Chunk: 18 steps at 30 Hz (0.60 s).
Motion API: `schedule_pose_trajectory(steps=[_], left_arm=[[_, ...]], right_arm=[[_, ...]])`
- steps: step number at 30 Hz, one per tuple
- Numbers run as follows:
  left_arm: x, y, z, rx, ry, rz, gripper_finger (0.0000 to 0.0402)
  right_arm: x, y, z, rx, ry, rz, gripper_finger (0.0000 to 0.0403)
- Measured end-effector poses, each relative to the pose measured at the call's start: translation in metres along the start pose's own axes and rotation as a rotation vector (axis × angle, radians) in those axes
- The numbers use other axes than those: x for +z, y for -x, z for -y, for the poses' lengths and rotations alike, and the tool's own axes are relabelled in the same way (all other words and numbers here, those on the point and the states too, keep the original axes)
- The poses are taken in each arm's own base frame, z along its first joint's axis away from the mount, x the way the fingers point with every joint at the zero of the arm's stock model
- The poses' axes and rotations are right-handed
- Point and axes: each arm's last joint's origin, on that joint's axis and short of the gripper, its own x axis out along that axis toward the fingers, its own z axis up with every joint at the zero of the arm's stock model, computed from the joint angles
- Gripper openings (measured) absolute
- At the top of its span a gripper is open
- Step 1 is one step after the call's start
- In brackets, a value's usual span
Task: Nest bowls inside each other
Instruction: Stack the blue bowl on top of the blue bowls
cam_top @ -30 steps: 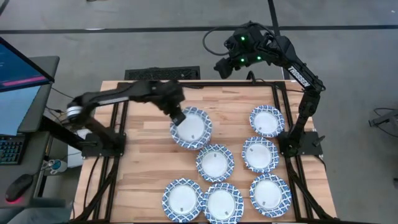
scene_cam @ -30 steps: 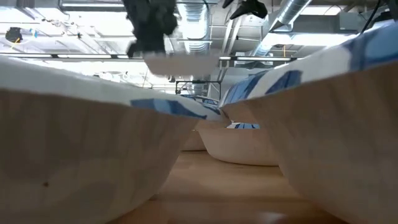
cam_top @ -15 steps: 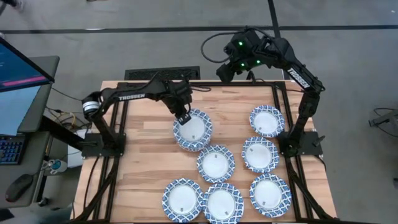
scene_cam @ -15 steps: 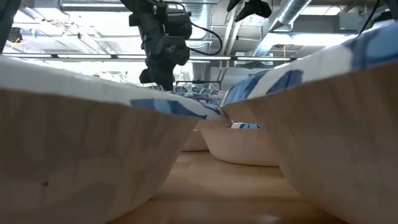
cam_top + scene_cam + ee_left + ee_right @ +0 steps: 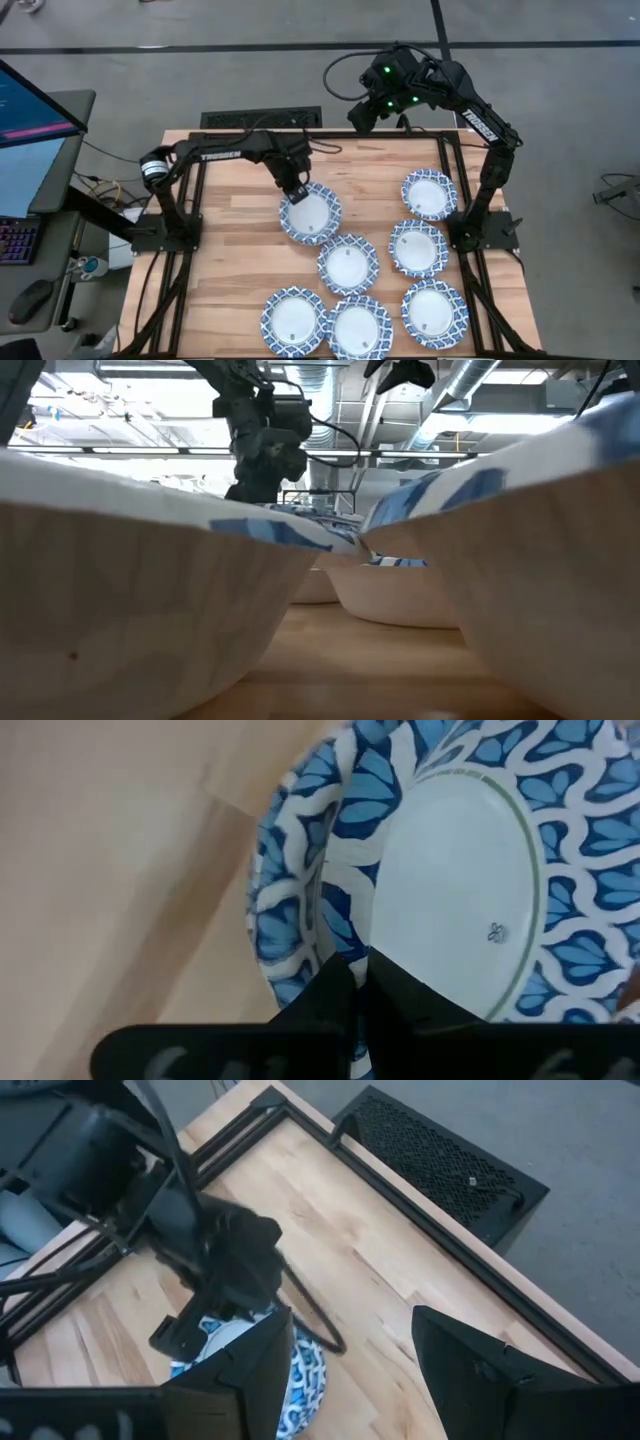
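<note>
Several blue-and-white rimmed bowls stand on the wooden table [image 5: 230, 250]. My left gripper [image 5: 293, 190] is low over the far-left rim of the bowl [image 5: 312, 214] nearest the table's middle and is shut on it. This bowl sits inside a second bowl [image 5: 285, 920], whose rim shows slightly offset beneath it. In the low view my left gripper [image 5: 258, 460] stands behind two large near bowls [image 5: 150, 590]. My right gripper [image 5: 350, 1320] is open and hangs high above the table's far edge [image 5: 365, 108], touching nothing. My left gripper pinches the upper bowl's patterned rim [image 5: 335, 935] on its far-left side, between the two fingers [image 5: 410, 1010]. It comes from above, slanting down. The bowl lies about level, nested in the bowl under it.
Other bowls: one [image 5: 347, 262] just near of the stack, three in a column on the right [image 5: 429, 193] [image 5: 417, 247] [image 5: 434, 312], two at the near edge [image 5: 294, 320] [image 5: 358, 326]. Bare wood shows on the table's left half. A monitor [image 5: 30, 140] stands off the left side.
My left gripper has come down with the bowl, which hung clear above the table a second ago. The bowl now rests in the bowl below it. The left arm has swung a little toward the table's right. The gripper has stayed shut on the rim.
</note>
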Motion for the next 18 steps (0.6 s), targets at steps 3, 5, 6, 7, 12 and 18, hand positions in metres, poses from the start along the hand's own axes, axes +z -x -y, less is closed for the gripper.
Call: schedule_pose_trajectory(steps=[3,5,6,7,12,18], left_arm=[[-0.0004,-0.0055,0.0037,-0.002,-0.014,-0.016,0.0000],[-0.0002,-0.0081,0.0045,0.001,-0.021,-0.020,0.0000],[-0.0003,-0.0086,0.0043,0.012,-0.022,-0.021,0.0000],[-0.0004,-0.0087,0.0044,0.027,-0.027,-0.020,0.0000],[-0.0009,-0.0080,0.0059,0.093,-0.088,-0.006,0.0000],[-0.0007,-0.0070,0.0073,0.050,-0.121,-0.006,0.0020]], right_arm=[[-0.0003,0.0000,0.0001,-0.001,-0.001,-0.003,0.0230],[-0.0003,0.0000,0.0001,-0.001,-0.001,-0.004,0.0230],[-0.0004,0.0000,0.0001,-0.001,-0.001,-0.004,0.0230],[-0.0004,0.0000,0.0001,-0.001,-0.001,-0.004,0.0230],[-0.0004,0.0000,0.0002,0.000,-0.001,-0.005,0.0230],[-0.0002,0.0001,0.0008,0.000,-0.002,-0.004,0.0230]])
